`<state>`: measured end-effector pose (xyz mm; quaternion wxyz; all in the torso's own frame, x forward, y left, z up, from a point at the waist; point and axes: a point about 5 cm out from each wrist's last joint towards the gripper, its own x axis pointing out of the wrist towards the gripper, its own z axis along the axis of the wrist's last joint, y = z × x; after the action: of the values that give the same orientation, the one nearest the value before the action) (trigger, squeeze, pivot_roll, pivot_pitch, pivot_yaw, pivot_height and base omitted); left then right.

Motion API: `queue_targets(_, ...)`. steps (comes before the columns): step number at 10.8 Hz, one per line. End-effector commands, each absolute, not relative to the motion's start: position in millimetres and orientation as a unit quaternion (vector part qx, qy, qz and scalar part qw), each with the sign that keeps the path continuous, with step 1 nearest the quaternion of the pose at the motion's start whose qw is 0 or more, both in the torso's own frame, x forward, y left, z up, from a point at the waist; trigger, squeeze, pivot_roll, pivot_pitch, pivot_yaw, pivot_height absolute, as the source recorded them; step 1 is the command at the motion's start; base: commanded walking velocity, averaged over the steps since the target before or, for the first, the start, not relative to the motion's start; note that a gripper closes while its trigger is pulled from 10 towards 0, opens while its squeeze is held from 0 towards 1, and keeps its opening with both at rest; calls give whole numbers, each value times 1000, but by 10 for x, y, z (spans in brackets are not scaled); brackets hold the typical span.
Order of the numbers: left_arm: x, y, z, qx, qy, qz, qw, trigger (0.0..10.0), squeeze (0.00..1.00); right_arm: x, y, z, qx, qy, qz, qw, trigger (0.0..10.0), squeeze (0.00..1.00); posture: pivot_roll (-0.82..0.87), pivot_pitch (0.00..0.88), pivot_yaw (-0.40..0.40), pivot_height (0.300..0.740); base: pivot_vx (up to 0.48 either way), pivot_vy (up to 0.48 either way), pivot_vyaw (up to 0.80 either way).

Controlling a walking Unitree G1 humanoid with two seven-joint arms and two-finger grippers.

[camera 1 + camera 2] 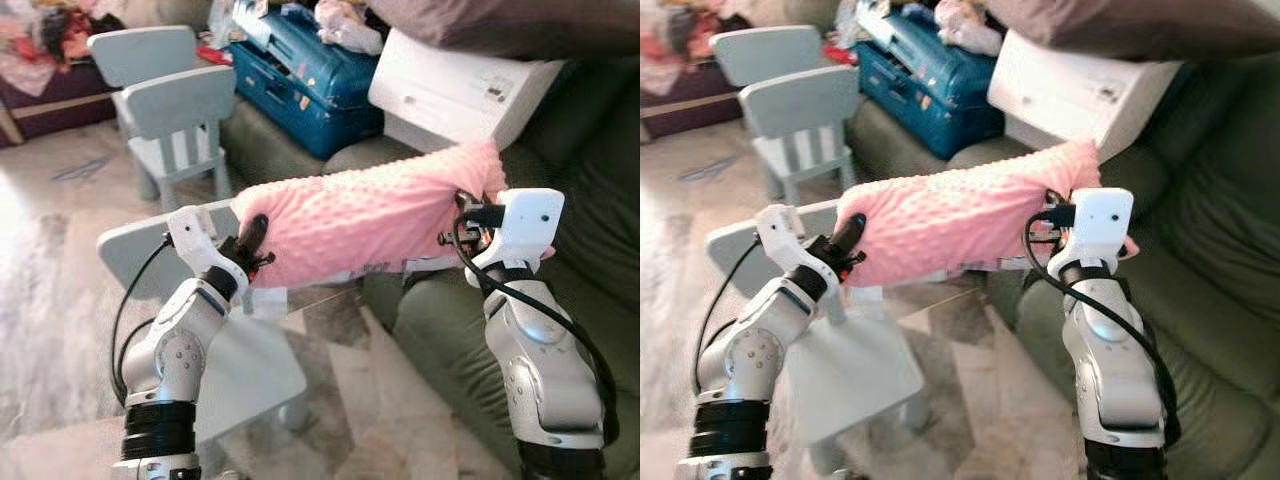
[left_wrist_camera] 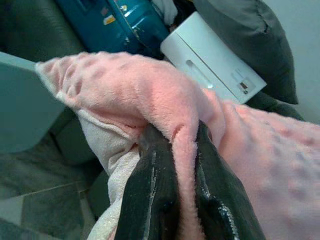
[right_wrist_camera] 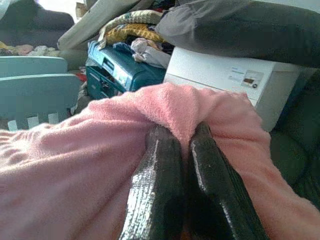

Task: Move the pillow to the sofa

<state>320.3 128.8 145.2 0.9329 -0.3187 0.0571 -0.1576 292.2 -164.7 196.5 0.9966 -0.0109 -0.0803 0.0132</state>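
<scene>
My view shows two silver metal arms with rounded joint housings; small dark screw holes ring the left arm's elbow disc. Each forearm ends below in a ribbed black collar. White plastic wrist modules sit next to the pink pillow [image 1: 365, 215], and the right module carries two small dark dots. A black cable loops outward along each arm. The left gripper [image 2: 177, 200] and right gripper [image 3: 182, 190] each have two long, glossy black fingers.
</scene>
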Motion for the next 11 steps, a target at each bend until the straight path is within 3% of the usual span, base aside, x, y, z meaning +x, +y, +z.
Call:
queue_targets(1, 3188, 1222, 1517, -313, 46, -178, 932, 10000, 0, 2915, -1695, 2016, -15, -94, 4, 995, 10000, 0, -154, 107, -101, 740, 0, 0, 0)
queue_targets(3, 3185, 1216, 1519, -316, 46, -181, 930, 10000, 0, 2922, -1688, 2014, -13, -92, 2, 996, 10000, 0, -154, 106, -98, 740, 0, 0, 0)
queue_targets(6, 3195, 1212, 1526, -316, 45, -182, 930, 10000, 0, 2936, -1692, 1998, -9, -86, -1, 996, 10000, 0, -154, 107, -96, 740, 0, 0, -800)
queue_targets(11, 3191, 1208, 1510, -318, 45, -182, 929, 10000, 0, 2937, -1704, 2001, -11, -86, -1, 996, 10000, 0, -157, 108, -99, 740, 0, 0, -160)
